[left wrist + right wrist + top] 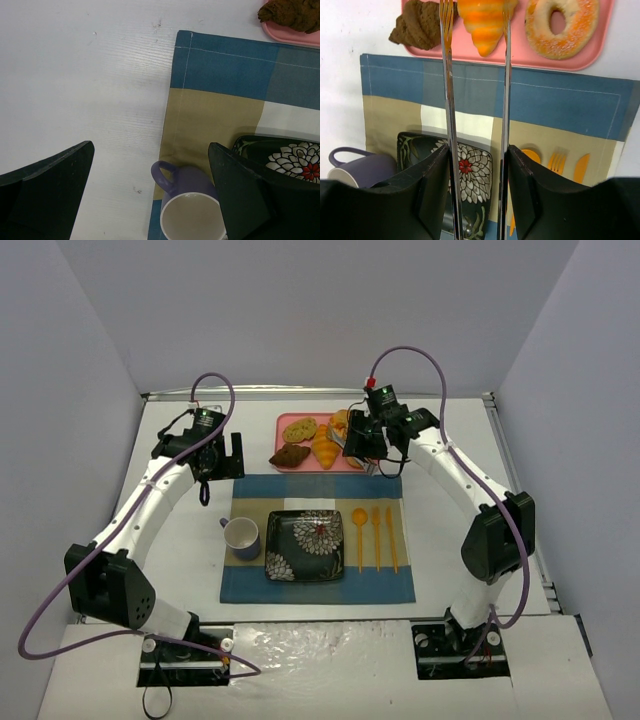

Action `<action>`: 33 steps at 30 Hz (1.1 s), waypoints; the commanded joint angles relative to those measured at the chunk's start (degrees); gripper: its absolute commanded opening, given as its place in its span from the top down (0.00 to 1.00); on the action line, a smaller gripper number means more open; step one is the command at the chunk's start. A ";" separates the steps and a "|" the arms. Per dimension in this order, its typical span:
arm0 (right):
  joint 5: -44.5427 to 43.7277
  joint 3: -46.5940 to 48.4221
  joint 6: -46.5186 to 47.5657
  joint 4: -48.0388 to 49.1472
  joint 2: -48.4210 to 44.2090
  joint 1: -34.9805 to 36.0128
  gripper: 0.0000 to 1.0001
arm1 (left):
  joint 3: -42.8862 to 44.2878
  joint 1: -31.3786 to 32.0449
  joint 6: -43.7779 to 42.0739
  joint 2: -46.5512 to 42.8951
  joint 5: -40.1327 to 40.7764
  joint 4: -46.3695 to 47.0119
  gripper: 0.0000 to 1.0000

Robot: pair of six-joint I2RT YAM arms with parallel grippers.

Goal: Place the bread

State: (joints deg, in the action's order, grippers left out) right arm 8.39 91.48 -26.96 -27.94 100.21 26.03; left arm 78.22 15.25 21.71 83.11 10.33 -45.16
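- Bread (485, 22): on the pink tray (560, 62), beyond the flowered plate (405, 145); not yet placed.
- Right gripper (477, 155): jaws clamped on metal tongs (449, 100), whose tips flank the bread.
- Left gripper (151, 146): jaws wide, empty, left of the plate.
- Left to do, seemingly: pinch, lift, set down.

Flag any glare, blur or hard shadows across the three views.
Top external: glare on the glossy near strip, otherwise even light. Left wrist: sharp, table grain legible. Right wrist: tongs catch highlights; croissant crisp, cropped at the top edge.
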 commanded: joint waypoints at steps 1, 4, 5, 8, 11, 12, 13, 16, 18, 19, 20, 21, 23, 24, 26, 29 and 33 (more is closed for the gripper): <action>0.79 4.22 -0.37 1.17 0.99 2.18 0.57 | 0.92 -0.39 0.52 -2.87 0.31 1.70 0.03; 0.52 4.71 -0.30 1.05 2.00 3.30 0.57 | 0.88 -0.39 0.44 -2.87 0.46 1.74 0.03; 0.36 4.82 -0.25 1.01 2.35 3.54 0.56 | 0.84 -0.39 0.40 -2.90 0.48 1.74 0.03; -0.42 5.04 -0.11 0.95 3.42 4.16 0.55 | 0.79 -0.39 0.35 -3.04 0.57 1.81 0.03; -2.61 5.29 -0.07 0.87 4.13 4.34 0.52 | 0.79 -0.39 0.30 -3.04 0.62 1.79 0.03; -3.37 5.39 -0.09 0.87 4.41 4.38 0.51 | 0.79 -0.39 0.25 -3.04 0.66 1.83 0.03; -3.96 5.56 0.00 0.90 4.64 4.38 0.50 | 0.79 -0.39 0.22 -3.01 0.66 1.83 0.03; -5.43 6.14 0.28 0.95 5.43 4.38 0.49 | 0.79 -0.39 0.22 -2.92 0.66 1.83 0.03; -6.05 6.84 0.42 0.94 6.18 4.38 0.49 | 0.80 -0.39 0.06 -2.77 0.67 1.83 0.03; -6.53 7.14 0.42 0.89 6.38 4.38 0.49 | 0.85 -0.39 -0.04 -2.72 0.72 1.83 0.03; -6.98 7.41 0.45 0.90 6.52 4.42 0.49 | 0.88 -0.39 -0.09 -2.69 0.78 1.80 0.03; -7.34 7.67 0.54 0.92 6.61 4.47 0.49 | 0.88 -0.39 -0.09 -2.69 0.83 1.74 0.03; -7.65 8.28 0.81 0.87 6.97 4.53 0.48 | 0.90 -0.39 -0.18 -2.55 0.87 1.83 0.03; -7.77 8.76 1.15 0.86 7.35 4.48 0.48 | 0.97 -0.39 -0.18 -2.41 0.73 1.84 0.03; -7.69 9.31 1.46 0.78 8.14 4.56 0.48 | 1.05 -0.39 -0.18 -2.17 0.58 1.92 0.03; -7.73 10.02 1.82 0.78 9.25 4.56 0.46 | 1.40 -0.39 -0.18 -1.82 0.48 1.88 0.03; -7.95 10.55 1.82 0.78 10.18 4.47 0.44 | 1.67 -0.39 -0.27 -1.64 0.66 1.66 0.03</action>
State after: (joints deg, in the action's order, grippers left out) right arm 1.89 99.46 -26.02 -28.25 110.05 30.26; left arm 77.87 15.25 21.69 83.02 10.35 -44.93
